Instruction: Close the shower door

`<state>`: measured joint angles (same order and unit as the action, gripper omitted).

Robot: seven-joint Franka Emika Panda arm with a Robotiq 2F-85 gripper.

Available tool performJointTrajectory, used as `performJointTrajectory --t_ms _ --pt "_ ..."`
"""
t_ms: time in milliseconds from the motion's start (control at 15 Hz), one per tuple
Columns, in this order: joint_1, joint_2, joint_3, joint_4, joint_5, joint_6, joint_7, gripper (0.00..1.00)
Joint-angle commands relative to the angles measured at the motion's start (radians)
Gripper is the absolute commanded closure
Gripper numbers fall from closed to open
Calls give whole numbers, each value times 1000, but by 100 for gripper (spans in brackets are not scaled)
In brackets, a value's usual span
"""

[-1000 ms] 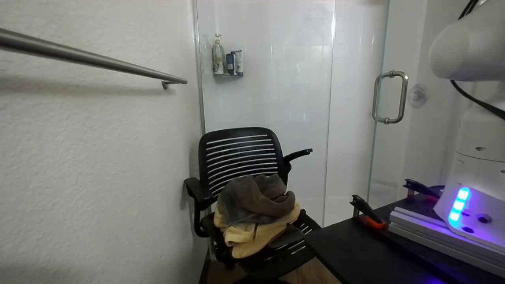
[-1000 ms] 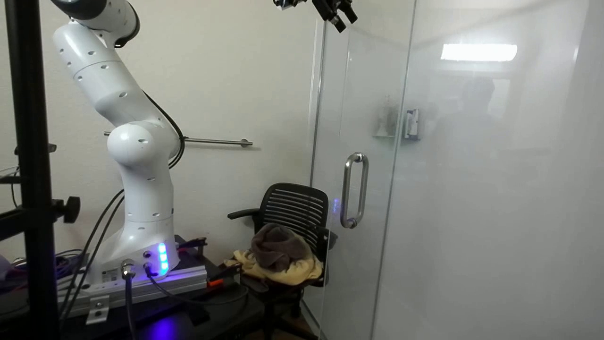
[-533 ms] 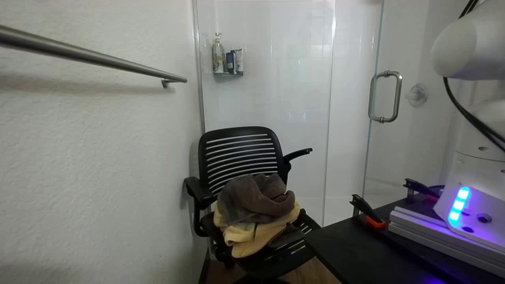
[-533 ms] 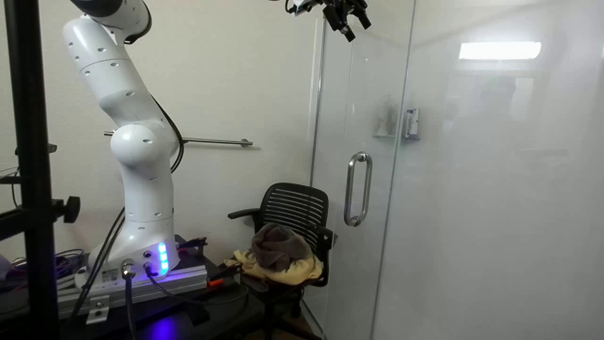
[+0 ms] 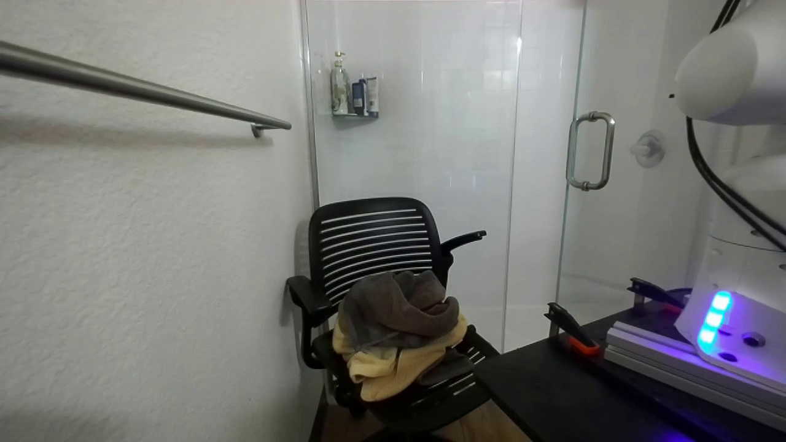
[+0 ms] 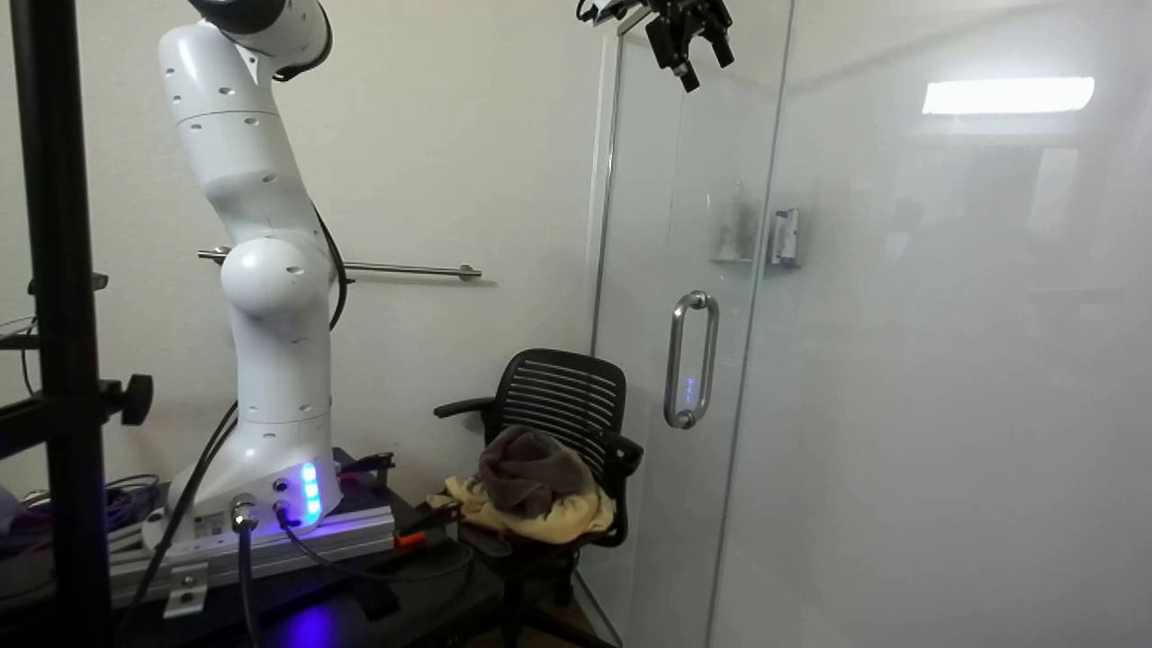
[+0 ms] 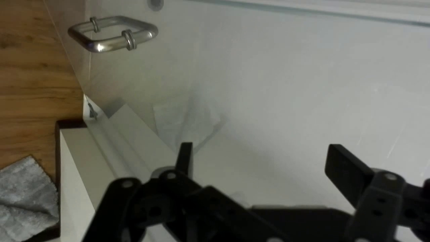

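Door [image 6: 900, 405] stands ajar; gap to fixed panel [image 5: 417, 159] left to close. Gripper [image 7: 260, 159] spread, empty; handle [image 7: 111, 44] below it, door contact unclear.

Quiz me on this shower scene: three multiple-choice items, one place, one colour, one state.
1. Where does the cloth heap lie? A) table; B) chair; C) wall bar.
2. What colour is the loop handle? A) silver; B) red; C) yellow.
3. How is the gripper? A) shut; B) clamped on the handle; C) open.

1 B: it rests there in both exterior views.
2 A: silvery metal shows in all three views.
3 C: a wide gap parts its fingers in the wrist view.
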<state>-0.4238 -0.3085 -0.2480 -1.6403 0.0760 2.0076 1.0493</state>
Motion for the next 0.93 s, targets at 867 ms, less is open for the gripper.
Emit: performJointTrajectory --t_ms 867 --pt "112 99 -15 38 27 -56 5 0"
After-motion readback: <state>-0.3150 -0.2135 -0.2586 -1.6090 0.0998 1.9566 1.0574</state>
